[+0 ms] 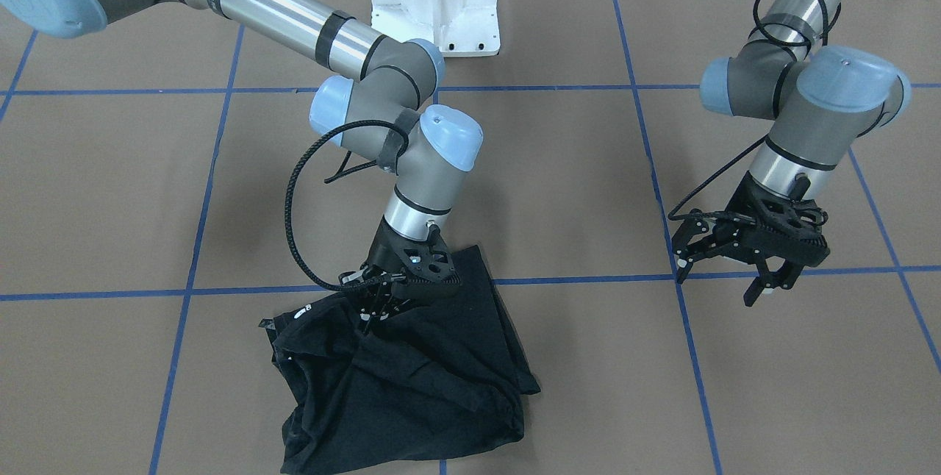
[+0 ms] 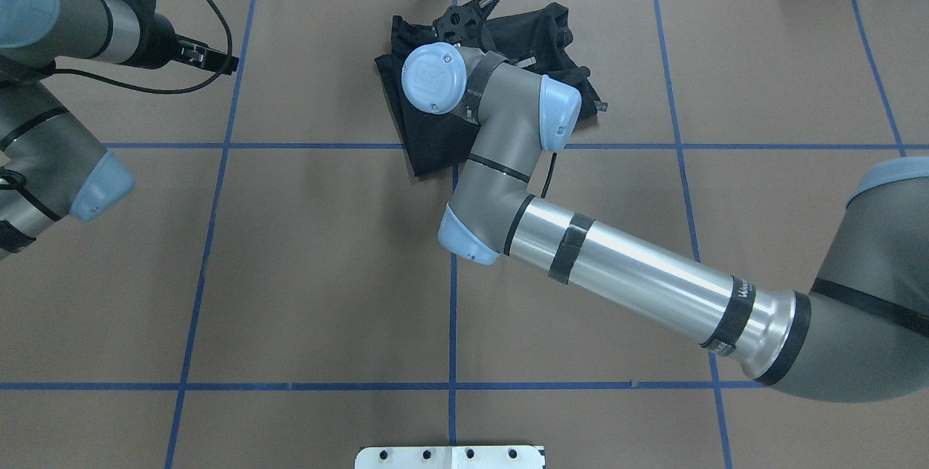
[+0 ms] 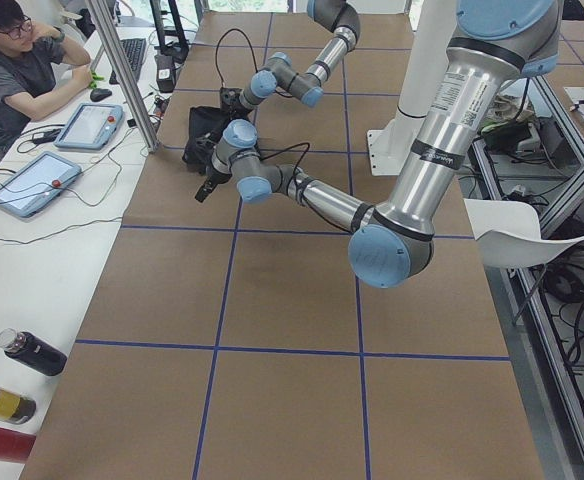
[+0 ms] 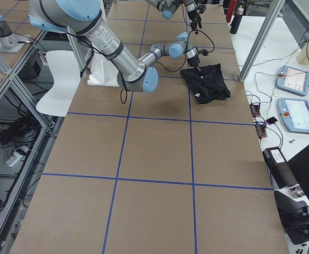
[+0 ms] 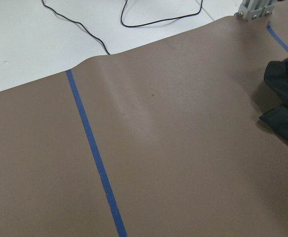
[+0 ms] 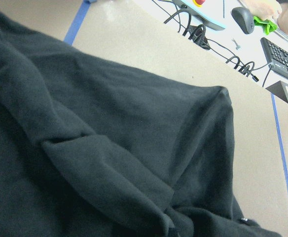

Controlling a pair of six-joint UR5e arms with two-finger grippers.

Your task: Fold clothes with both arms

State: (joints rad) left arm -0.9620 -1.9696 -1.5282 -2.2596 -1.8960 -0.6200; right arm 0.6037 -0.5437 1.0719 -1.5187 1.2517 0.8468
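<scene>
Brown paper covers the bench [image 2: 290, 273], marked into big squares by blue tape [image 2: 210, 237]. At the far left corner, seen from behind the robot, the left arm [image 2: 72, 26] reaches across well above the paper. The left gripper [image 1: 717, 287] hangs there with its fingers spread and nothing between them, well apart from the shirt. Its wrist camera looks down on bare paper and one tape line, with only a dark edge of cloth at the right of that view.

At the far middle of the bench lies the black shirt [image 1: 426, 387], crumpled and loosely doubled over itself, across a tape crossing. A small white logo [image 1: 300, 313] shows near its collar.

From the near right the right arm [image 2: 639, 273] stretches to the shirt and bends down over it. The right gripper [image 1: 371, 317] is holding up a fold of the cloth beside the collar. Its fingertips sit close together in the folds and pinch the fabric. Its wrist camera is filled with black folds.

Near the robot's base stands a white block [image 1: 437, 4].
</scene>
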